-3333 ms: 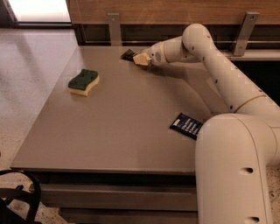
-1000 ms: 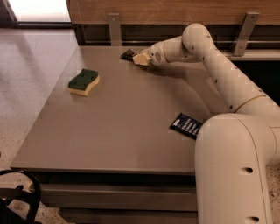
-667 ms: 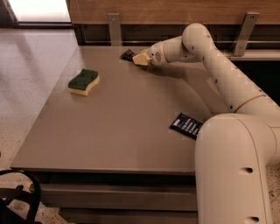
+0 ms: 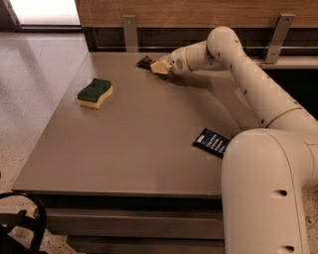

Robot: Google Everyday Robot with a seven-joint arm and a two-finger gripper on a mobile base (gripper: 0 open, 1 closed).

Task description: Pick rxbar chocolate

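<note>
Rearward, gripper (image 4: 160, 67) at rxbar chocolate (image 4: 144, 61), by table (image 4: 149, 144) edge.

- Looks like an office canteen or break area: grey table (image 4: 124, 149), speckled polished floor (image 4: 30, 74), wood wall panel (image 4: 174, 10) behind metal brackets (image 4: 130, 30).
- And the gripper (image 4: 158, 67) sits at the table's far edge.

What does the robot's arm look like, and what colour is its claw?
The arm is smooth, cream-white and made of fat rounded tubes with ball-like joints, a thin tan ring and small dark dots. No cables show. Its claw, at the far edge of the table, is pale tan.
</note>
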